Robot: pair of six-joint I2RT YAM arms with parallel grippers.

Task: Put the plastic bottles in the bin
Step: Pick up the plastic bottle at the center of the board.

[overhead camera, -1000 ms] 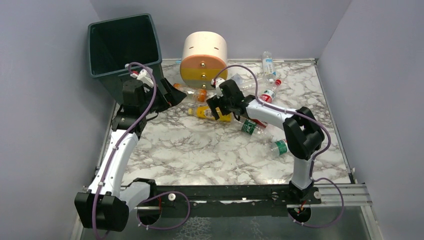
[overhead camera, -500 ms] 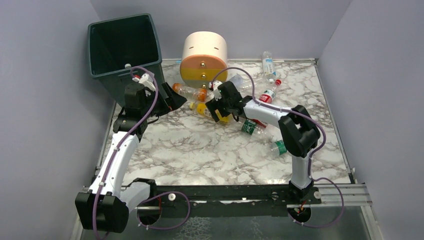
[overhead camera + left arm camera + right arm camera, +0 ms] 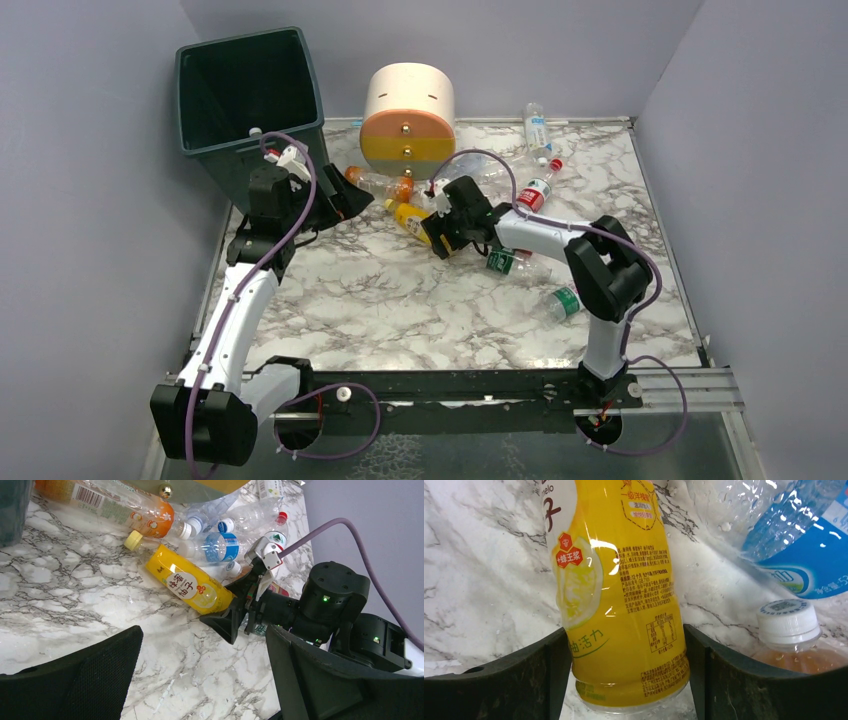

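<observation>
At the far-left corner of the worktop (image 3: 400, 300) stands the bin (image 3: 245, 38), opening upward. The left gripper (image 3: 345, 200) hangs beside its near wall, jaws spread wide and empty. Near the middle of the worktop, the right gripper (image 3: 438, 230) clasps the base end of the yellow bottle (image 3: 619, 580), which lies on the marble with both fingers (image 3: 549, 670) against its sides. Other plastic bottles (image 3: 535, 190) lie scattered close by.

I see plain lilac-grey walls (image 3: 90, 250) closing in the white marble-patterned bench (image 3: 400, 300) on three sides; a round cream, orange and yellow drawer unit (image 3: 408, 118) stands at its far edge
</observation>
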